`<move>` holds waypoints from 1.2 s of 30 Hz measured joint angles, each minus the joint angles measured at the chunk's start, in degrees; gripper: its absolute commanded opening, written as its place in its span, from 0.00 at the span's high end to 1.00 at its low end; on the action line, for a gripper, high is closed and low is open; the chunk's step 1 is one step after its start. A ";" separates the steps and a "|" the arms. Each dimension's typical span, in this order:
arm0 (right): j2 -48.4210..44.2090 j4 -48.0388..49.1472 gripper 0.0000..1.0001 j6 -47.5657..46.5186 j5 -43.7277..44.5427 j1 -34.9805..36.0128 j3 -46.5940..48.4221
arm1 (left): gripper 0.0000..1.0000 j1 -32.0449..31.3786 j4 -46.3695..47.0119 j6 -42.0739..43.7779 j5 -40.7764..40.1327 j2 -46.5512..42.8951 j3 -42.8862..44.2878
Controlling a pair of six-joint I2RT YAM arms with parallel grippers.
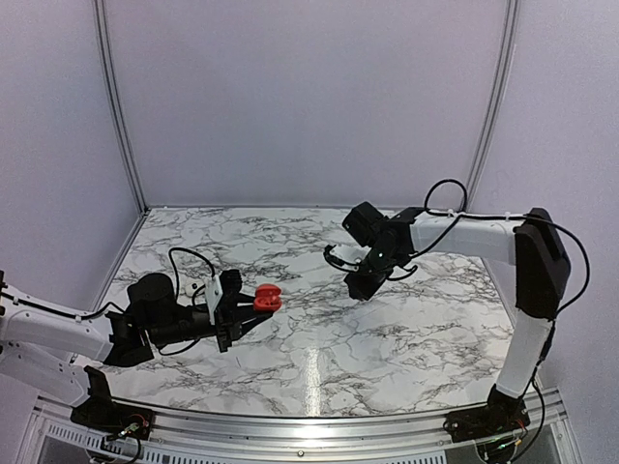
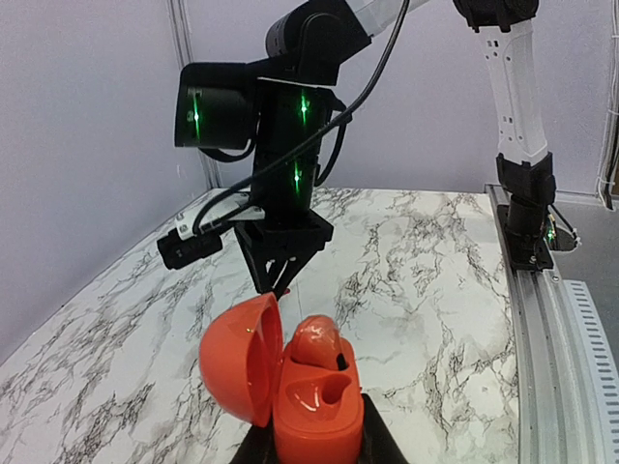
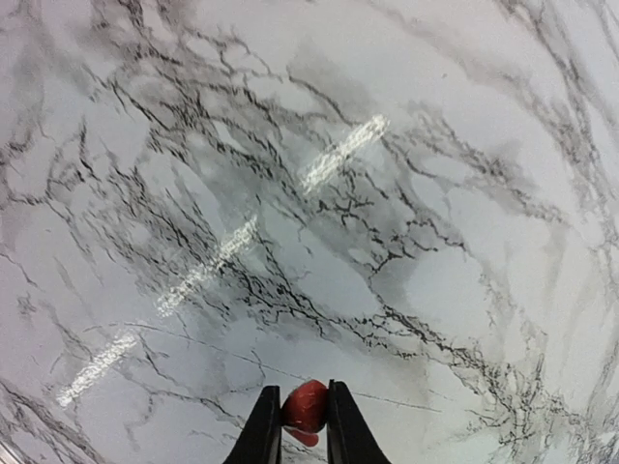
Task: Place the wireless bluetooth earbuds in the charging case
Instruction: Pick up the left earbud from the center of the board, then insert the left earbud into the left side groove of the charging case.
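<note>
My left gripper (image 1: 250, 307) is shut on the base of the red charging case (image 1: 268, 298), holding it above the marble table. In the left wrist view the charging case (image 2: 319, 411) has its lid (image 2: 237, 360) swung open to the left. One red earbud (image 2: 317, 340) sits in the far slot, and the near slot (image 2: 337, 391) is empty. My right gripper (image 3: 304, 418) is shut on the other red earbud (image 3: 306, 404), above the table. The right gripper (image 2: 280, 282) hovers just beyond the open case, its fingers pointing down.
White marble table (image 1: 406, 338) with dark veins lies under both arms. Pale walls enclose the back and sides. A metal rail (image 2: 542, 319) runs along the near edge, with the right arm's base (image 1: 488, 416) on it. A black cable (image 1: 193, 256) loops over the left arm.
</note>
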 measured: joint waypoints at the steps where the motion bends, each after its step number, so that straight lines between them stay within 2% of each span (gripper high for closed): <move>1: -1.44 0.94 0.90 0.07 -0.66 -0.04 -0.04 | 1.00 0.00 0.57 0.07 -0.09 0.00 -0.04; 6: -9.46 7.56 0.91 0.70 -5.75 -0.13 -2.45 | 1.00 0.00 3.48 0.39 -0.37 0.00 -0.42; 14: -26.51 24.50 0.91 3.28 -17.70 0.52 -8.96 | 1.00 0.00 9.53 0.39 2.38 0.24 -0.52; 18: -33.11 35.06 0.91 6.12 -20.13 4.00 -13.07 | 1.00 0.00 12.74 -0.31 2.38 1.97 -0.48; 24: -35.17 46.07 0.92 10.21 -18.27 11.93 -16.57 | 1.00 0.00 18.49 -1.68 -0.72 5.70 0.15; 36: -33.35 58.62 0.92 14.58 -4.00 23.61 -19.56 | 1.00 -0.74 27.43 -1.55 -10.03 9.53 0.92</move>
